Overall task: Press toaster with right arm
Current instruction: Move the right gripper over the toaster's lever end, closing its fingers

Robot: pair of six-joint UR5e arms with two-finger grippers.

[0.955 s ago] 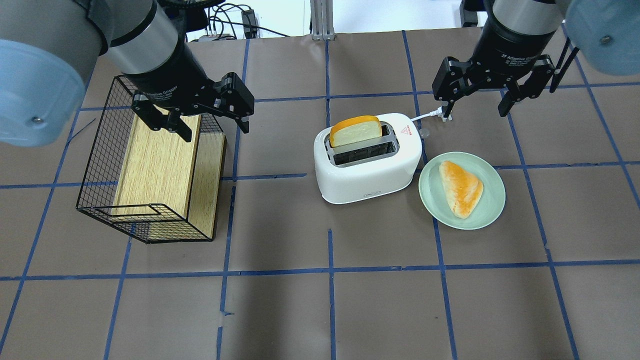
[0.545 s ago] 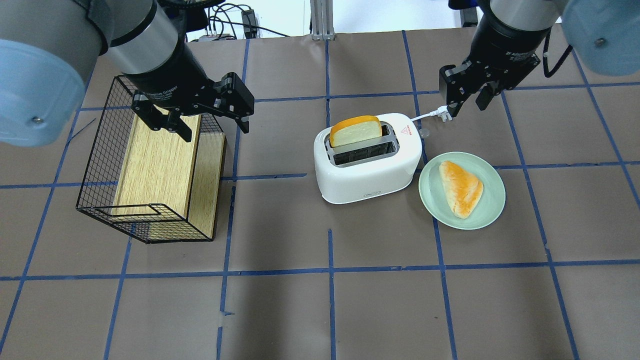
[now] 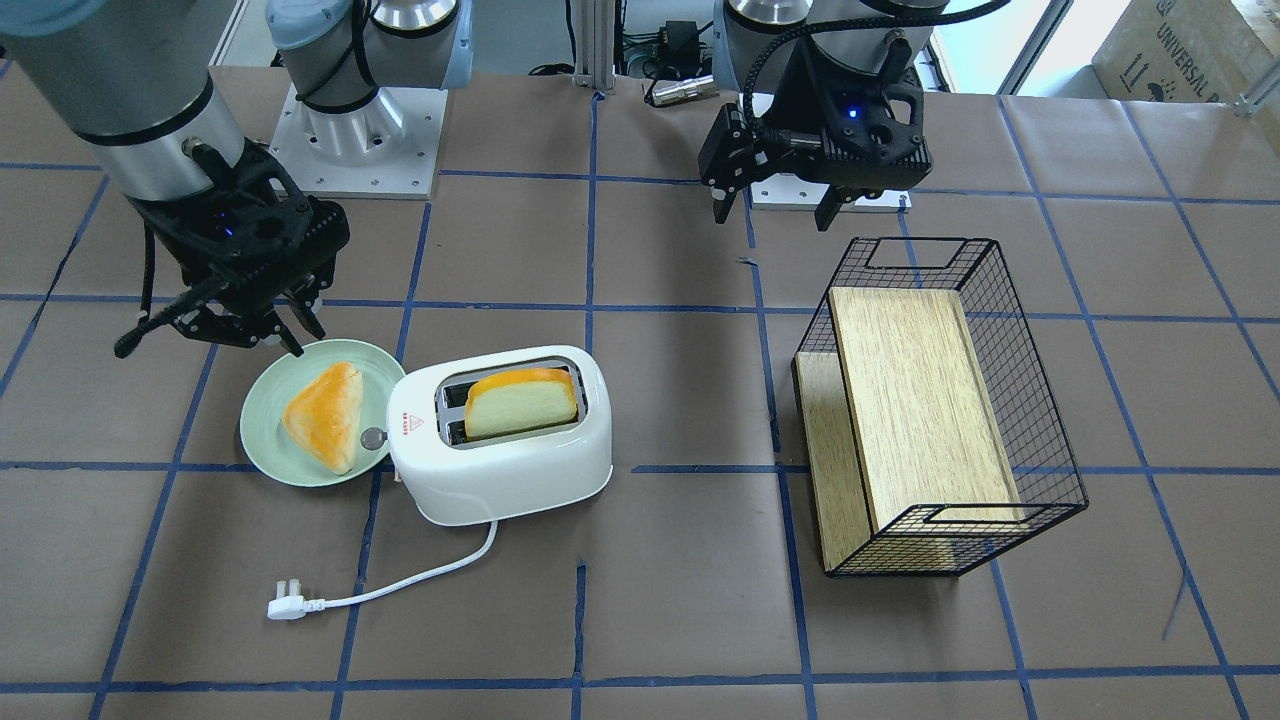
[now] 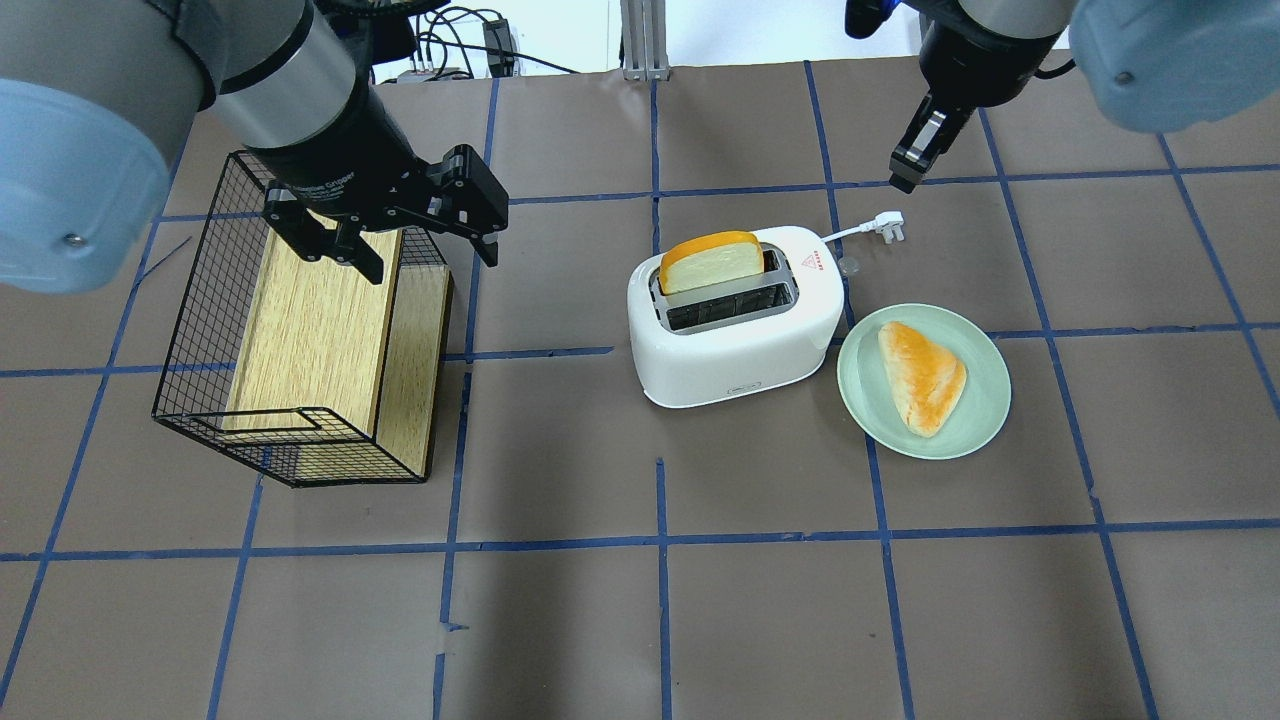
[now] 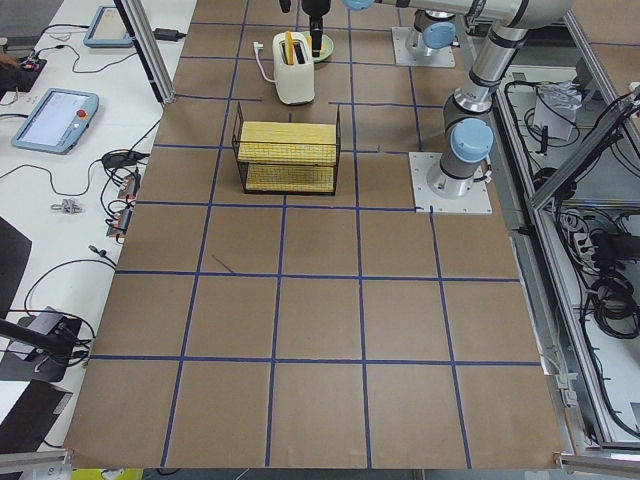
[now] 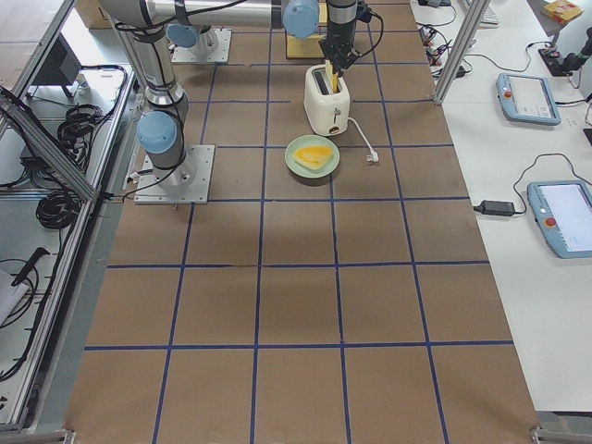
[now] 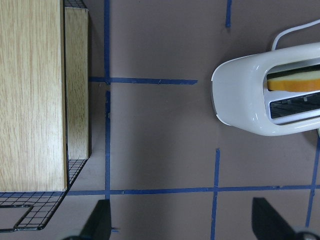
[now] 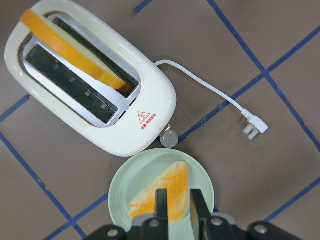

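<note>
Nearest in the overhead view is a black wire basket on the brown papered table, with a light wooden board inside, off to the left and not part of this job. Next comes a pale green round plate holding a triangular orange-crusted pastry, just beside the toaster's end.

The white rounded two-slot toaster sits mid-table. A yellow-crusted bread slice stands high in its far slot, so it is likely not pressed yet. Its small grey round knob faces the plate.

The left gripper hovers over the basket's far end, jaws wide and empty, parked clear. Beyond lies a white plug, loose on the table.

The right gripper hangs high, apart from the toaster. Its fingers are drawn nearly together on nothing, probably to make one blunt pushing tip.
</note>
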